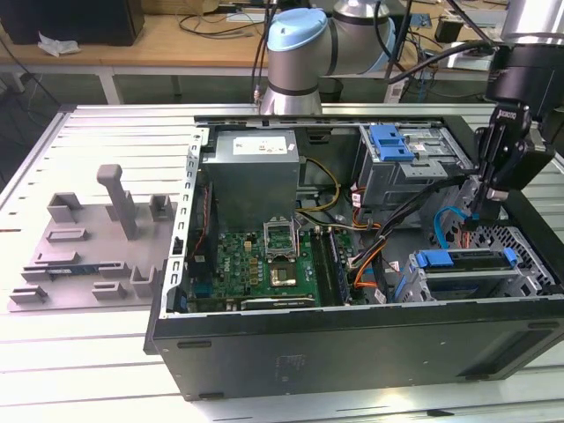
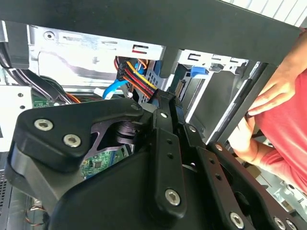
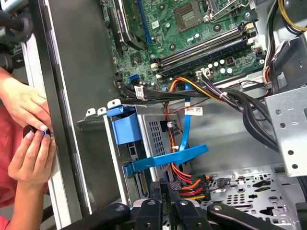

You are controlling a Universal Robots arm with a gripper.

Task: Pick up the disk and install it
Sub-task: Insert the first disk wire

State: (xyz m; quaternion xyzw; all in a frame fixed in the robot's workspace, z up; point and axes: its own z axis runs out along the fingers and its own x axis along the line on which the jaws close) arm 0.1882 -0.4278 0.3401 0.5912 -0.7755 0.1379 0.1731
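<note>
Blue plastic frames the disk [image 1: 465,261], which lies flat in the drive bay at the lower right of the exterior view, inside the open computer case [image 1: 352,339] that stands on the table [image 1: 97,370]. Judging by this, the pick-up is done and the disk is at least partly seated. Whether it is pushed fully home and latched, I cannot tell. The gripper [image 1: 478,198] hangs just above and behind the bay, at the right edge of the exterior view. Its jaws are drawn together on something thin, so the disk is not in its hold. In the first wrist view the gripper [image 3: 165,191] points toward a bundle of red, orange and yellow wires [image 3: 189,179] near a flat blue cable [image 3: 168,158]. No cable can be seen plugged into the disk, so connecting may remain. A person's hands [image 3: 29,143] rest at the outer wall of the case.
</note>
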